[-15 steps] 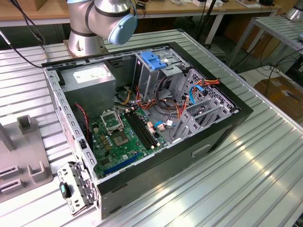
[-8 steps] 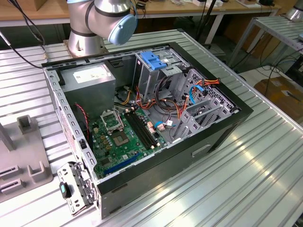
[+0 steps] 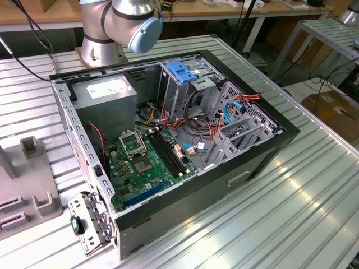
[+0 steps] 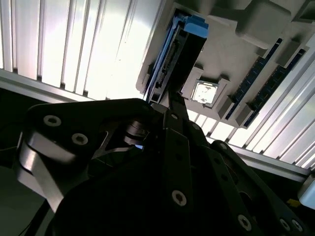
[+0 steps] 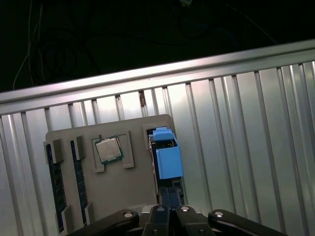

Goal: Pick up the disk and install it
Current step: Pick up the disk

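Standing disk (image 5: 167, 156) just beside gripper (image 5: 170, 196)

Seats the disk (image 5: 167, 155) on edge in the fixture (image 5: 123, 191), beside the processor (image 5: 108, 149). Lies on the table (image 5: 236, 137), at the exterior view's left of the computer case (image 3: 185, 210).
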{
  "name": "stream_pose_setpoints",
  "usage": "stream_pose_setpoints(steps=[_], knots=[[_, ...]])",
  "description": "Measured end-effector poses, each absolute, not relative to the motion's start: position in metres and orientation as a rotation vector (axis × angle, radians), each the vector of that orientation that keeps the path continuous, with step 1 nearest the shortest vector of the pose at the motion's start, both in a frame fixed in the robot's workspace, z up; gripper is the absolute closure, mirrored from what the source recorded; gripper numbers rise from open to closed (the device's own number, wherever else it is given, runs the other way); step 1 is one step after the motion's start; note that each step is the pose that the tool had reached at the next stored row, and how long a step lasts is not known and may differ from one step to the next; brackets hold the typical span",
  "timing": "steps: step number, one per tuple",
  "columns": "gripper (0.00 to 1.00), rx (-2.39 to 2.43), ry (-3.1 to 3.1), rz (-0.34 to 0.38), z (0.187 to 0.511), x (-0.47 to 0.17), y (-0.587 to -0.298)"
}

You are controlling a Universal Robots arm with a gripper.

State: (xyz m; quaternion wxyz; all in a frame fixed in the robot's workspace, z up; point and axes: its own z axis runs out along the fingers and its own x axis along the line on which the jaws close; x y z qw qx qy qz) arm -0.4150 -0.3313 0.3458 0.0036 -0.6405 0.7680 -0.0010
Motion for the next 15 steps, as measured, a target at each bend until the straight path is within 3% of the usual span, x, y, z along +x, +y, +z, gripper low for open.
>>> stream_pose_setpoints(steps=[5,7,11,12,15], knots=[[0.89,-2.008,2.407,-0.003,0.3458,-0.4149,-0.3313],[0.83,-2.007,2.407,-0.003,0.3457,-0.4149,-0.3313],[0.58,-2.007,2.407,-0.003,0.3457,-0.4148,-0.3313],[0.46,-2.007,2.407,-0.003,0.3457,-0.4148,-0.3313],[0.40,-2.008,2.407,-0.003,0.3457,-0.4147,-0.3313]])
